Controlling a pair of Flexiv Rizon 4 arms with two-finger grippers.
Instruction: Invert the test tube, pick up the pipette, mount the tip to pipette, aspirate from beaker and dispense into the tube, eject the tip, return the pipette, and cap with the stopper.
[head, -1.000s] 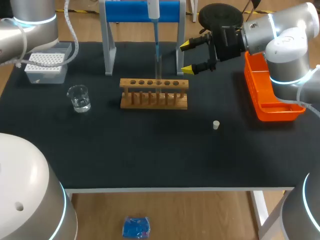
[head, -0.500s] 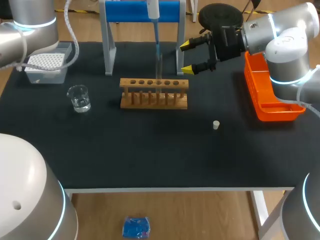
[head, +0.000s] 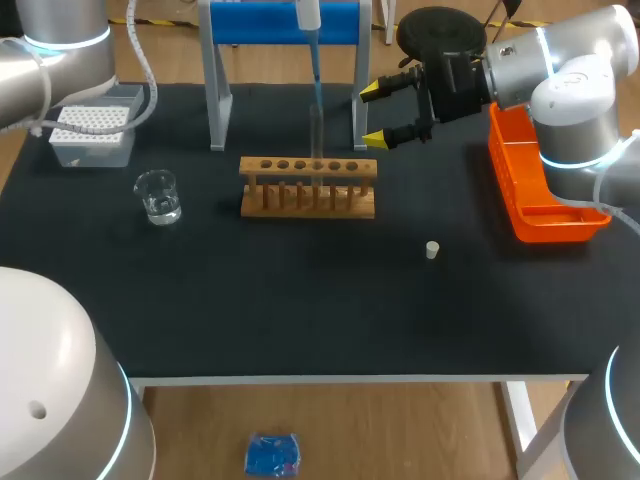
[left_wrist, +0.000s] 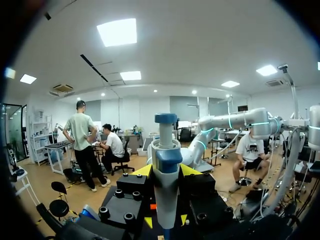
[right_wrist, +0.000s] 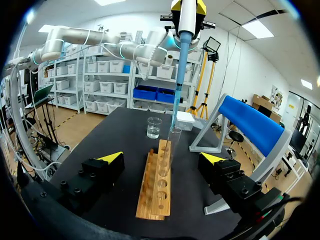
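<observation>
My left gripper (left_wrist: 166, 172) is shut on the white and blue pipette (left_wrist: 166, 160), which hangs upright over the rack. In the right wrist view the pipette (right_wrist: 182, 30) points down with its blue tip at the mouth of the clear test tube (right_wrist: 172, 142). That tube (head: 316, 135) stands upright in the wooden rack (head: 308, 187). My right gripper (head: 378, 115) is open just right of the rack, holding nothing. The glass beaker (head: 158, 196) sits left of the rack, and the small white stopper (head: 432, 250) lies in front of it to the right.
A tip box (head: 92, 130) stands at the back left, a blue pipette stand (head: 285, 25) behind the rack, and an orange tray (head: 540, 190) at the right edge. My left arm (head: 60, 40) comes in from the back left corner.
The pipette has edged slightly upward over the tube. My right arm and its open gripper have not moved.
</observation>
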